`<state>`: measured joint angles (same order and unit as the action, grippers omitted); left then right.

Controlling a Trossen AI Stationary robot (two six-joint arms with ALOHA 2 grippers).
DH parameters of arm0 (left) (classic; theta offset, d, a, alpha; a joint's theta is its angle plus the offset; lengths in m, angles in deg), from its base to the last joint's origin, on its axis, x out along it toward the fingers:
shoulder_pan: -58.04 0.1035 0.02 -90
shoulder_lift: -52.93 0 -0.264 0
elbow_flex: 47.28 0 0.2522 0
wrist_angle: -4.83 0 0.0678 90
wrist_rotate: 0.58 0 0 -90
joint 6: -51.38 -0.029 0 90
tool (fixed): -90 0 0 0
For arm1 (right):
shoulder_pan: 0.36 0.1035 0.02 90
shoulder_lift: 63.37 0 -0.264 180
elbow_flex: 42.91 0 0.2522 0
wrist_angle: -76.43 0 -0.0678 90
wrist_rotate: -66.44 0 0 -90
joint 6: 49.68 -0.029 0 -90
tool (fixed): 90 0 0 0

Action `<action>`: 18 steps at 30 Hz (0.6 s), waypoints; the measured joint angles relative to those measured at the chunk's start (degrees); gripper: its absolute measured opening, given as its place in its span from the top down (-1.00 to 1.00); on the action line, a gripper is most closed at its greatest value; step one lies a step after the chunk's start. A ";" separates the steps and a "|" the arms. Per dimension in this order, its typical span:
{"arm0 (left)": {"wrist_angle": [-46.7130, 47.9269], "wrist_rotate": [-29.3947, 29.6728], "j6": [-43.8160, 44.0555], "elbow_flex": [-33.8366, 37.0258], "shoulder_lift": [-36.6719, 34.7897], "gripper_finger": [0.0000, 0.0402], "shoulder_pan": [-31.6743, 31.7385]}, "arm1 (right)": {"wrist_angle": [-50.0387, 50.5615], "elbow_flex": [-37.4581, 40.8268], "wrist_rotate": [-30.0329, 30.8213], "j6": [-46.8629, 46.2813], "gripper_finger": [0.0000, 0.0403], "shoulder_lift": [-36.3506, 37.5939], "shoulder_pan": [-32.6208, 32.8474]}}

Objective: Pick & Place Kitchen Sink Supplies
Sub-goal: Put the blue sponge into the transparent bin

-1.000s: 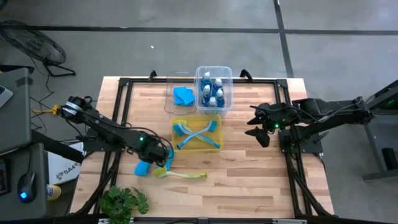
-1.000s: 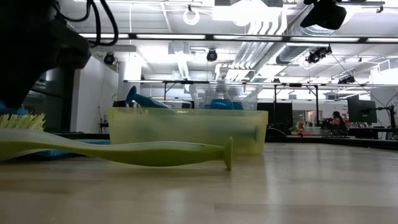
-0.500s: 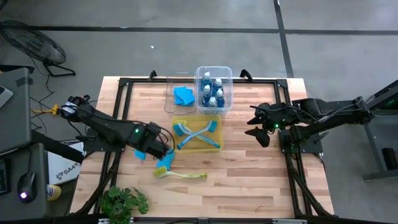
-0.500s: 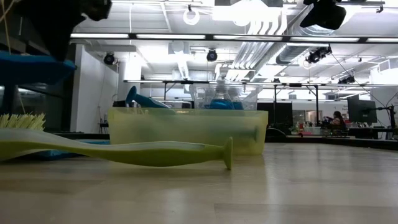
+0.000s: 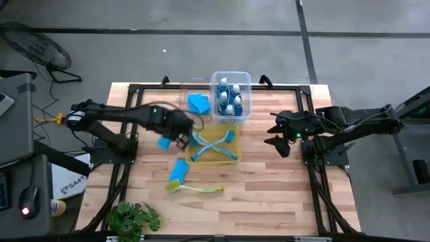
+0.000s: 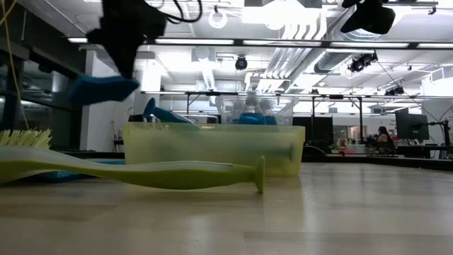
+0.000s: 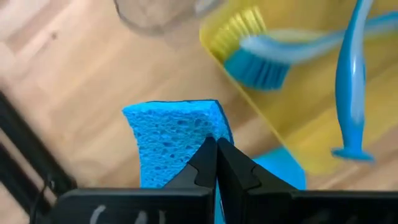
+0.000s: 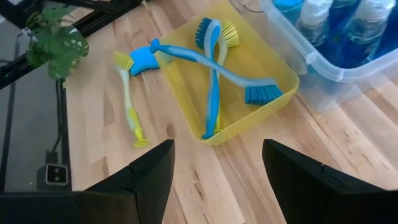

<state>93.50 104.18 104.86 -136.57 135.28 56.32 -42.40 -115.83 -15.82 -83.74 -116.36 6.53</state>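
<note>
A: Item: blue sponge [image 7: 177, 140], pinched in the left gripper [image 5: 176, 128], airborne just beside the yellow bin [image 5: 228, 158].

B: Handling?

A: Carry it high over the rim to the clear bin [image 5: 183, 107] holding the other sponge; release low.

B: Arms?

A: Left reaches across the table; right gripper [image 5: 279, 134] waits, fingers spread, empty.

A wooden table [image 5: 269, 188] with a black frame stands on a grey concrete floor [image 5: 168, 54] crossed by dark lines. A fan [image 5: 33, 44] lies on the floor beyond the table's left corner. A mouse [image 5: 25, 212] glows pink on a grey desk [image 5: 17, 181] at the left. In the low view, the room behind has a white ceiling with pipes [image 6: 297, 32], strip lights [image 6: 177, 40] and monitors [image 6: 413, 126] far right.
</note>
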 joint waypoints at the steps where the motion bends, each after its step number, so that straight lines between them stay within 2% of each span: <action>1: -1.08 -0.02 -2.04 -0.02 0.00 1.00 1.64 | -0.01 0.00 0.41 -0.46 -0.17 0.00 0.00; 11: -16.32 -2.27 -18.56 -0.01 0.00 1.00 16.45 | -0.01 0.00 2.16 -5.16 -0.17 0.00 0.02; 18: -25.57 -11.41 -26.16 0.00 0.00 1.00 25.34 | 0.01 0.00 4.24 -8.34 -0.17 0.00 0.00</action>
<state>67.93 92.77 78.70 -136.57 135.28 81.65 -42.39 -115.83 -11.58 -92.09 -116.36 6.53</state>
